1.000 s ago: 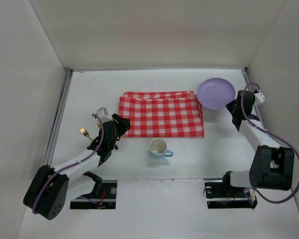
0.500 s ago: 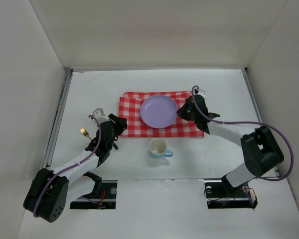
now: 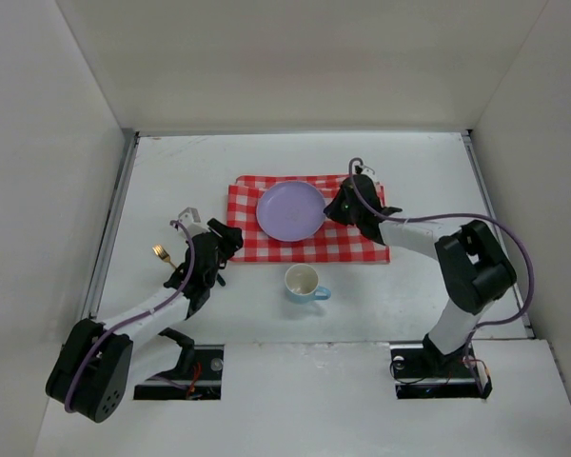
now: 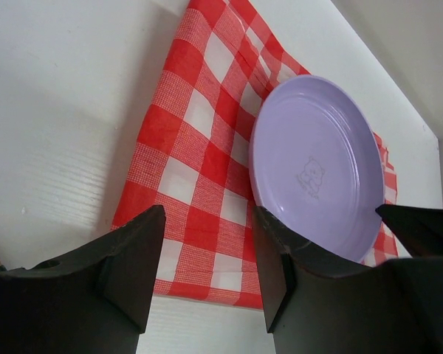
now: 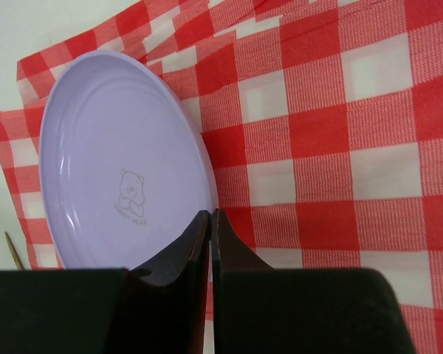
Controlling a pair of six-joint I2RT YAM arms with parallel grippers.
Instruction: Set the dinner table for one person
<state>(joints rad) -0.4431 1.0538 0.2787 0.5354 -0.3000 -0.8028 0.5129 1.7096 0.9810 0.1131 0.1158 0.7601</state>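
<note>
A lilac plate [image 3: 290, 210] with a small bear print is over the red-and-white checked cloth [image 3: 362, 243] on the white dinner table [image 3: 428, 167]. My right gripper [image 3: 331, 210] is shut on the plate's right rim; in the right wrist view the gripper [image 5: 210, 215] pinches the rim of the plate [image 5: 118, 169]. My left gripper [image 3: 230, 240] is open and empty at the cloth's left edge; in the left wrist view it [image 4: 210, 221] frames the cloth [image 4: 199, 147] and plate [image 4: 317, 169]. A white cup [image 3: 304, 283] with a blue handle stands in front of the cloth.
A gold fork [image 3: 161, 254] lies left of the left arm. White walls enclose the table at the back and both sides. The arm bases sit at the near edge.
My right gripper has carried the plate from the back right corner leftward onto the cloth, a little further left than half a second ago. The left gripper shifted slightly.
</note>
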